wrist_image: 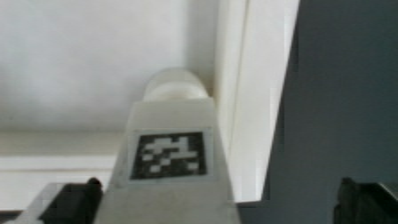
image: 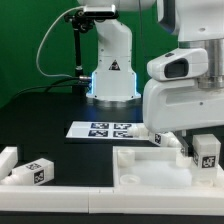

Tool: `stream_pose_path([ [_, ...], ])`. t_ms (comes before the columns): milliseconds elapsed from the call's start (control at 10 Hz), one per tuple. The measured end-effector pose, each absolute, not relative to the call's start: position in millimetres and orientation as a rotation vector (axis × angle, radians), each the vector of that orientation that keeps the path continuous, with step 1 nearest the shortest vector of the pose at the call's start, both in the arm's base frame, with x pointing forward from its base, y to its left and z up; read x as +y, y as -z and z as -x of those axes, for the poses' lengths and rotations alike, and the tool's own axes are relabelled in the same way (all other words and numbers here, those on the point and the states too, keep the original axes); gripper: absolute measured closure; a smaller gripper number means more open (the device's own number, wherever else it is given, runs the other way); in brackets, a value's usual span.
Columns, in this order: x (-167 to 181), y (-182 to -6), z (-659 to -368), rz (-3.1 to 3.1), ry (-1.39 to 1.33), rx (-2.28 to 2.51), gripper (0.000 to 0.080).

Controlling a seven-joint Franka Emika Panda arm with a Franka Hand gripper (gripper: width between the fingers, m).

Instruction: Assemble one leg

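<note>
The leg [wrist_image: 173, 150] stands between the gripper's [wrist_image: 217, 204] spread fingers, unclamped, with a clear gap on one side. It is over the panel [image: 150, 168], toward the exterior view's right. Its long axis points away from the wrist along the panel's rim.

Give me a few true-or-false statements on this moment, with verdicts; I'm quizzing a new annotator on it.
1. The gripper is shut on the leg. False: its fingertips stand clear of the leg on one side.
2. The marker board lies flat on the table. True.
3. The white panel stands on edge. False: it lies flat.
4. Two other legs lie at the exterior view's left. True.
</note>
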State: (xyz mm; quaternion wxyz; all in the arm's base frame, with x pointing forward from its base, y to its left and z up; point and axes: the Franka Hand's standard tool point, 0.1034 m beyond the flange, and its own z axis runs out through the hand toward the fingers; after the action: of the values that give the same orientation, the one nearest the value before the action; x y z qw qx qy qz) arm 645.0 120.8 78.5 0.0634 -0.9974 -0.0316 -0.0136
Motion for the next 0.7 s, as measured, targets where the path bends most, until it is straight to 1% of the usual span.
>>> stream_pose_path([
  [200, 119.3, -77.5, -644.4, 3.014, 0.031, -0.085, 0.0150],
  [300, 119.3, -77.5, -644.3, 3.015, 0.029, -0.050, 0.0242],
  [400, 119.5, -77.4, -644.3, 3.014, 0.026, -0.008, 0.0242],
  [500, 118.5, -77.5, -644.5, 3.015, 0.021, 0.079, 0.0411],
  [600, 112.8, -77.1, -644.8, 3.017, 0.017, 0.168, 0.0505],
  [700, 111.5, -76.7, -644.9, 3.006, 0.047, 0.308, 0.0506],
])
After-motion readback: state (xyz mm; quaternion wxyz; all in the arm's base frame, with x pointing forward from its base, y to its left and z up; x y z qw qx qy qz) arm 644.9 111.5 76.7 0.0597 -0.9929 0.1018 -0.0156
